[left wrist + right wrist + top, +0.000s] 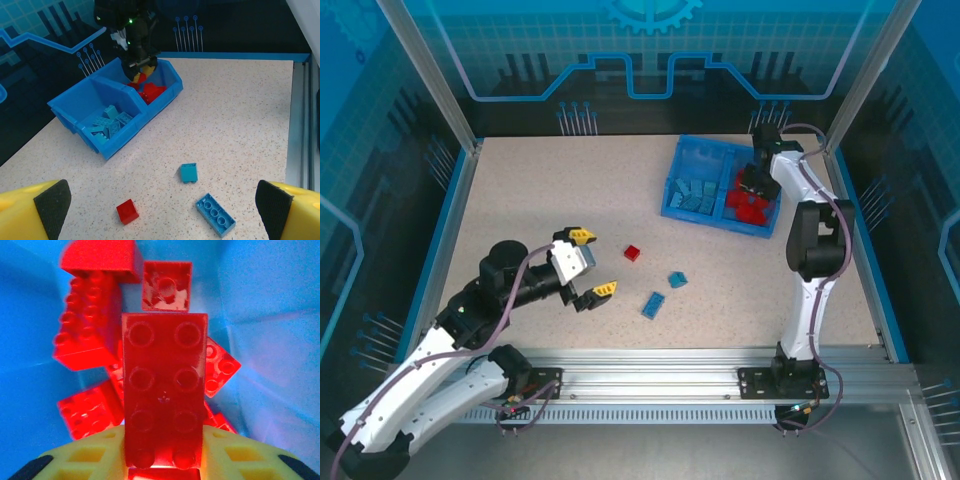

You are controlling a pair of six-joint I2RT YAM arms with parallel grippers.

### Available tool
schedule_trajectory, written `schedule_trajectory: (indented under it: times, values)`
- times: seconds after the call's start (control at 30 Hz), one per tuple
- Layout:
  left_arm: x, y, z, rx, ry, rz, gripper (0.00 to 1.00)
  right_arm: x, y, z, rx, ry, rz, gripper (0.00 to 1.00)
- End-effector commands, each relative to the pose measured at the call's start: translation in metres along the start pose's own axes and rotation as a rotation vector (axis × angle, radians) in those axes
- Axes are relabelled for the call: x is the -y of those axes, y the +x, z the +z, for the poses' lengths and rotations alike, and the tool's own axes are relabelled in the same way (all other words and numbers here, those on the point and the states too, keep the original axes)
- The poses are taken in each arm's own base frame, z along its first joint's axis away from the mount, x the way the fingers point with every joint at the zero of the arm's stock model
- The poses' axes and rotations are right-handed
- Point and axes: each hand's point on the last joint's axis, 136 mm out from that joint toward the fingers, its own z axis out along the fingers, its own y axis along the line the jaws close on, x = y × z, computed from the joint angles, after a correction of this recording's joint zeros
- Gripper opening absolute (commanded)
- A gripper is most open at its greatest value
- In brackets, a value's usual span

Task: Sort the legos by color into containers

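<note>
Our right gripper (162,462) was closed on a long red brick (164,390), its yellow fingers (107,470) clamping the near end. It hung low inside the right compartment (748,227) of the blue tray (672,205), just above a heap of red bricks (85,335). We judged that piece as good as delivered, wanting only a release. Our left gripper (592,264) stood spread wide and empty over the table (520,190), well apart from the tray.

The left compartment (75,105) held a cluster of light blue bricks (107,125), and we saw no colour mixed into the wrong side. Three pieces lay loose on the table between the left gripper and the tray: a small red brick (633,252), a small light blue brick (677,279) and a long light blue brick (653,305), each apart from the others. By our reckoning the sort was mostly done, with one red and two blue left to gather, all nearer to the open left gripper.
</note>
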Motion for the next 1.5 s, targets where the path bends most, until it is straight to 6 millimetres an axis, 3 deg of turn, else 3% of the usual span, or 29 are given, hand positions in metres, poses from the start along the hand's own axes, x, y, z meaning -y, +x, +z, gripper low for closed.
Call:
schedule_trajectory:
  times: [0.0,0.07,0.27,0.43,0.6,0.77,0.97,1.07,1.17,1.27,1.33,1.47]
  values:
    - [-0.002,-0.001,-0.005,-0.004,-0.018,-0.019,0.99,-0.004,-0.006,-0.011,-0.034,-0.052,0.017,0.49]
    - [-0.002,0.001,-0.004,-0.01,-0.017,-0.019,0.99,-0.005,-0.01,-0.015,-0.027,-0.063,0.017,0.55]
    - [-0.002,0.003,0.002,-0.012,-0.01,-0.021,0.99,-0.01,-0.013,-0.044,0.027,-0.096,-0.01,0.56]
    - [-0.001,0.006,0.007,-0.02,0.002,-0.029,0.99,-0.019,0.005,-0.085,0.088,-0.151,-0.038,0.57]
    - [0.0,0.008,0.011,-0.022,0.013,-0.034,0.99,-0.033,0.057,-0.13,0.107,-0.23,-0.126,0.61]
    - [0.002,0.008,0.018,-0.023,0.04,-0.041,0.99,-0.048,0.136,-0.152,0.101,-0.28,-0.298,0.64]
    - [0.006,0.009,0.024,-0.029,0.08,-0.044,0.99,-0.062,0.225,-0.145,0.013,-0.289,-0.473,0.67]
    - [0.01,0.012,0.027,-0.041,0.109,-0.04,0.99,-0.063,0.252,-0.134,-0.043,-0.267,-0.485,0.67]
    - [0.02,0.019,0.034,-0.097,0.181,-0.058,0.99,-0.063,0.263,-0.129,-0.069,-0.277,-0.409,0.68]
    - [0.032,0.036,0.058,-0.175,0.278,-0.111,0.99,-0.054,0.265,-0.124,-0.059,-0.272,-0.326,0.74]
    - [0.046,0.053,0.08,-0.22,0.368,-0.122,0.99,-0.035,0.257,-0.122,-0.024,-0.209,-0.267,0.79]
    - [0.053,0.078,0.131,-0.304,0.39,-0.136,0.98,0.007,0.24,-0.129,0.021,-0.142,-0.148,0.88]
